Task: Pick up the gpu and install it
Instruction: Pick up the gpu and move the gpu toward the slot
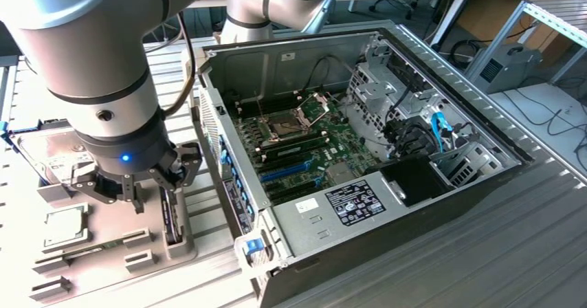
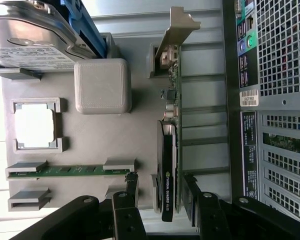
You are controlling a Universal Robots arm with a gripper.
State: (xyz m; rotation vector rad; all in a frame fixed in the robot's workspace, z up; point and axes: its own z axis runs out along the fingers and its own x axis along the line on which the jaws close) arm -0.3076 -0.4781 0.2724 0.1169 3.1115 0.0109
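The open computer case [image 1: 303,67] sits beside the grey fixture tray [image 2: 102,137]. Pick-up stage: the gpu [image 2: 168,170], a slim black card with a silver bracket, stands on edge in its tray slot. The gripper [image 2: 161,184] straddles it, jaws wide apart, nothing clamped. A clean grasp calls for squeezing squarely on the card's broad faces.

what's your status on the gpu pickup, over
Open gripper straddles the gpu, no contact seen. Card stands on edge in its gray holder, not lifted. Close alongside, the computer case; nothing between jaws and card.
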